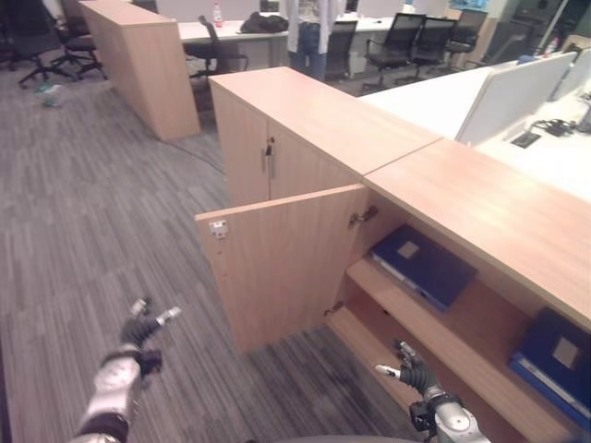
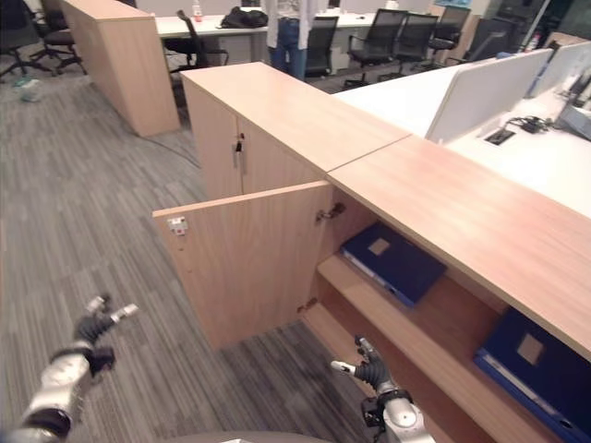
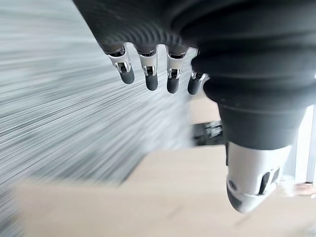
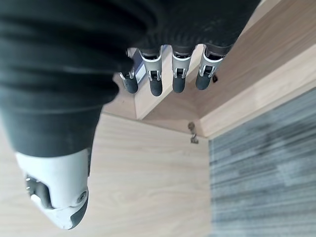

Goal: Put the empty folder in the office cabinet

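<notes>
The wooden office cabinet [image 1: 480,198] stands with one door [image 1: 277,263] swung open toward me. A dark blue folder [image 1: 423,266] lies flat on its upper shelf [image 1: 443,328], and a second blue folder [image 1: 554,355] lies further right. My left hand [image 1: 138,332] hovers over the carpet, left of the door, fingers relaxed and empty. Low in front of the bottom shelf is my right hand [image 1: 416,374], also open and holding nothing. In the right wrist view its straight fingers [image 4: 178,81] point at the cabinet's inner corner and a door hinge [image 4: 192,134].
The cabinet section to the left [image 1: 268,157] has shut doors. Another wooden cabinet [image 1: 148,65] stands far back left. White desks with a partition [image 1: 512,92] lie behind the cabinet. Office chairs [image 1: 406,41] and a standing person [image 1: 309,32] are at the back. Grey carpet [image 1: 83,231] spreads left.
</notes>
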Robot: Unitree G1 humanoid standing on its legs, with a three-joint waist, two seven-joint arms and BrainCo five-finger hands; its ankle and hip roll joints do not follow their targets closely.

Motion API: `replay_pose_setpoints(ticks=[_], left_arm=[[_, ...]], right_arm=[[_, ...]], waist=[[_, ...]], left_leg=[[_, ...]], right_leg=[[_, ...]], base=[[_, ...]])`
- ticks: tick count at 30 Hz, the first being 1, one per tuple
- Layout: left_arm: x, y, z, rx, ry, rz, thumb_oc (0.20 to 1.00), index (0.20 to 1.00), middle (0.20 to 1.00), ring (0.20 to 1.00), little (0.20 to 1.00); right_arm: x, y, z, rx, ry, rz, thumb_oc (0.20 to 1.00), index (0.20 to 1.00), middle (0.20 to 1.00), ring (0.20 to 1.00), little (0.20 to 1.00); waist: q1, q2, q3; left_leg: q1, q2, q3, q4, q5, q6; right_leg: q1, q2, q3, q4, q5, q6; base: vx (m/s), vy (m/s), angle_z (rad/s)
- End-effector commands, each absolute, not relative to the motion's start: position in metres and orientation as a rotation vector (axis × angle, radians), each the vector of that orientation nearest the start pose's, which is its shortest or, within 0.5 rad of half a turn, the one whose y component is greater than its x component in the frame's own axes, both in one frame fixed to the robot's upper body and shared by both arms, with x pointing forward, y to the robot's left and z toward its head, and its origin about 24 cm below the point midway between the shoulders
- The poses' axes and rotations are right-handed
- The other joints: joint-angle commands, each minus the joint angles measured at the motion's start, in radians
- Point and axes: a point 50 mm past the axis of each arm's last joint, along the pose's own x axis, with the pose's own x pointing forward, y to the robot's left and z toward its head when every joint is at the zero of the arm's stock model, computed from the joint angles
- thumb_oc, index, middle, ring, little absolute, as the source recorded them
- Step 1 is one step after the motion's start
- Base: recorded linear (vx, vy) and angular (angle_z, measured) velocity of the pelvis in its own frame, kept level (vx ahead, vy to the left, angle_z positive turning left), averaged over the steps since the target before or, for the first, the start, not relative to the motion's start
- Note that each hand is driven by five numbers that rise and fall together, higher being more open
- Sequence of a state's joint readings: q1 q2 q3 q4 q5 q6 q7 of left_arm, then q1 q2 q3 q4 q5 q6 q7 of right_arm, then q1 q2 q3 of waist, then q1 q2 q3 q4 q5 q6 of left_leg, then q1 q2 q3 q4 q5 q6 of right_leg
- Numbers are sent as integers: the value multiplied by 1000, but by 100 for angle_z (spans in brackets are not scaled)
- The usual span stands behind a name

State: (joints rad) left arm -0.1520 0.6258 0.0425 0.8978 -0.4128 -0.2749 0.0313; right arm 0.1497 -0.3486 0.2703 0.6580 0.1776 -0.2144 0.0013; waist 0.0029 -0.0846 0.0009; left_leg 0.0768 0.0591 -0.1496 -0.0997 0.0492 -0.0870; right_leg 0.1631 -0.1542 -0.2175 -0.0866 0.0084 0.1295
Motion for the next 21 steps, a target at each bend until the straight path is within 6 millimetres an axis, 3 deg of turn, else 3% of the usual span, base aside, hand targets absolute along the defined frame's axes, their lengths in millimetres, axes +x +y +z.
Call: replay_pose_setpoints(ticks=[1, 3, 4, 11, 14, 21], left_arm=[[244, 377, 24, 228, 205, 503, 1000, 1000, 1000, 1000, 1000], [251, 388, 40, 276, 188, 515, 1000, 1000, 1000, 1000, 1000], [259, 396, 58, 310, 159, 522, 1000, 1000, 1000, 1000, 1000], [278, 402, 91, 269, 77, 499, 1000, 1000, 1000, 1000, 1000], [292, 396, 105, 267, 35, 482, 1000, 1000, 1000, 1000, 1000], [320, 364, 104, 203, 10, 396, 1000, 1000, 1000, 1000, 1000]], right_arm=[[177, -215, -79, -226, 488, 134, 1000, 1000, 1000, 1000, 1000], [179, -214, -78, -230, 483, 152, 1000, 1000, 1000, 1000, 1000], [180, -213, -78, -241, 485, 178, 1000, 1000, 1000, 1000, 1000], [189, -213, -73, -266, 464, 197, 1000, 1000, 1000, 1000, 1000], [193, -210, -71, -265, 450, 203, 1000, 1000, 1000, 1000, 1000], [193, -198, -70, -258, 432, 237, 1000, 1000, 1000, 1000, 1000]], waist=[[-3, 20, 6], [-16, 18, 8], [-26, 13, 11], [-50, -11, 23], [-63, -25, 29], [-81, -62, 33]], left_leg=[[35, -17, 96, 20, -78, 26], [35, -15, 107, 19, -78, 26], [35, -10, 121, 17, -78, 26], [18, -2, 157, 13, -79, 25], [9, 4, 166, 13, -79, 26], [17, 6, 173, 12, -91, 30]], right_leg=[[-65, -35, 46, 109, 6, 79], [-73, -34, 60, 108, 12, 83], [-82, -34, 73, 105, 20, 87], [-117, -26, 109, 85, 47, 100], [-131, -22, 122, 80, 56, 105], [-141, -20, 145, 85, 71, 115]], base=[[15, 17, -18], [19, 22, -20], [23, 18, -34], [5, 18, -21], [-8, 4, -21], [17, 1, -9]])
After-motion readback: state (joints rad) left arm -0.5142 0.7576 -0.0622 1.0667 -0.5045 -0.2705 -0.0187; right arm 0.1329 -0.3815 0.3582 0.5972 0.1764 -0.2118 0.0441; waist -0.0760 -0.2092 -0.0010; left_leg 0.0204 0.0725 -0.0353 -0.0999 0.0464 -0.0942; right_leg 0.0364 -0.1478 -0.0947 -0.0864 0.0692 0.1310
